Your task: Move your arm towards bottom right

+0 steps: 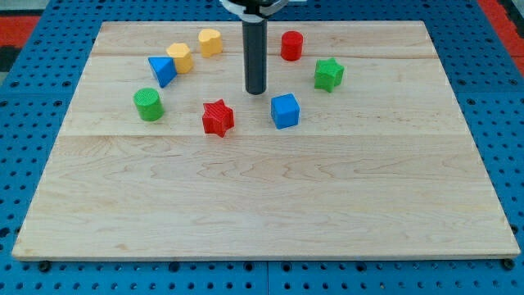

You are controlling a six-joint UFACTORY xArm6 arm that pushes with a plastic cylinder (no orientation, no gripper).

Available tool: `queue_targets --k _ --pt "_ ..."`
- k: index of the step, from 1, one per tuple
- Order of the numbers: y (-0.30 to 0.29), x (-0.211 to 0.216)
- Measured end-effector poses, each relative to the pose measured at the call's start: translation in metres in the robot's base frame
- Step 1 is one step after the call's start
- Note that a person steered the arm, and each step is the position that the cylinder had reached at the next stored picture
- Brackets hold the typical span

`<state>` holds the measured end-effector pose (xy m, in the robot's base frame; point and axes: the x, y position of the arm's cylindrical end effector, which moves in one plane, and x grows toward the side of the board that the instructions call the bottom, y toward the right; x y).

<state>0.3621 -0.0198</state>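
My tip (255, 91) stands on the wooden board (262, 197) in the upper middle of the view. A blue cube (285, 111) lies just to its lower right and a red star (218, 117) to its lower left. A red cylinder (291, 45) is up and to the right, and a green star (328, 74) further right. At the view's left lie a yellow heart (210, 42), a yellow block (179, 57), a blue triangular block (162, 70) and a green cylinder (148, 104). The tip touches no block.
The board lies on a blue perforated table (33, 164). A red patch (24, 29) shows at the top left corner, and another (499, 16) at the top right.
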Motion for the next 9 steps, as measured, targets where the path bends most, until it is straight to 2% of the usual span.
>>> queue_targets --k 1,2,3,4,5,7,9 --pt "-0.011 0.023" --pt "0.002 0.041" --pt "0.043 0.046" --pt "0.059 0.046" --pt "0.035 0.052" --pt "0.054 0.107" --pt "0.055 0.111"
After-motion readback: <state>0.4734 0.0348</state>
